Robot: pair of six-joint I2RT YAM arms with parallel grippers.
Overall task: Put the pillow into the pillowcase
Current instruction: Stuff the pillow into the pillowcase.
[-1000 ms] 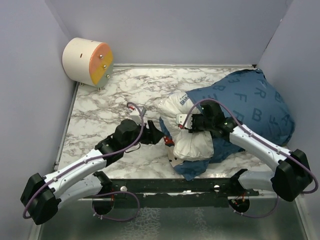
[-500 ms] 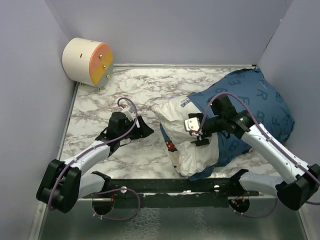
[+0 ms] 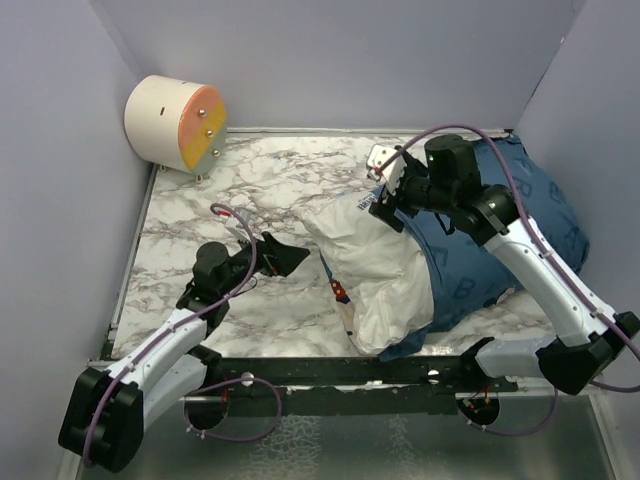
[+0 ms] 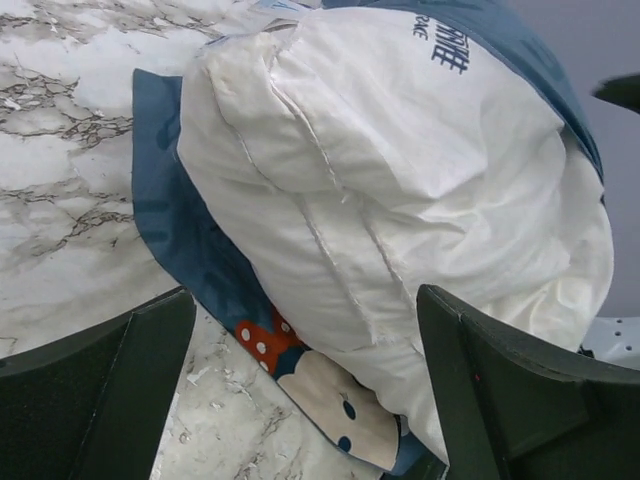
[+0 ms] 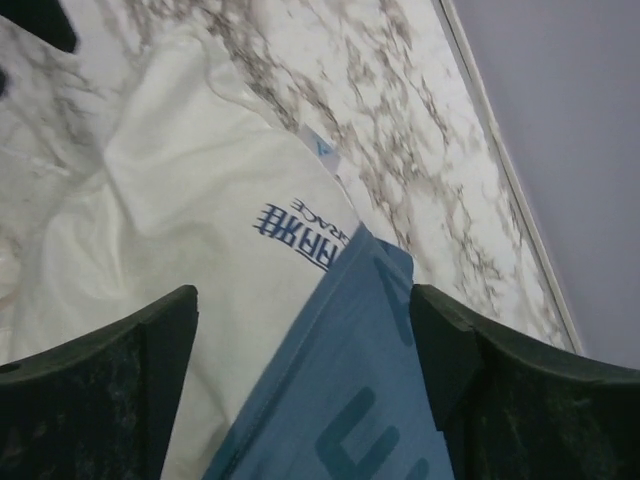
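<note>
The white pillow [image 3: 375, 270] lies mid-table, its right part inside the blue lettered pillowcase [image 3: 520, 210] and its left half sticking out. My left gripper [image 3: 290, 258] stands open just left of the pillow, apart from it. From the left wrist, the pillow [image 4: 400, 170] rests on the pillowcase's lower flap [image 4: 170, 200], and the open gripper [image 4: 305, 295] holds nothing. My right gripper [image 3: 388, 205] hovers open above the case's upper edge. The right wrist view has the pillow [image 5: 200, 220] with its printed label, the pillowcase [image 5: 340, 380] edge over it, and the gripper [image 5: 305, 295] empty.
A cream cylinder with an orange face [image 3: 175, 120] sits in the back left corner. Grey walls close the marble table [image 3: 270, 180] on three sides. A black rail [image 3: 330, 375] runs along the near edge.
Both grippers have opened and let go of the pillow and case. The left arm pulled back to the left. The right arm rose and moved toward the back. The pillow spread out.
</note>
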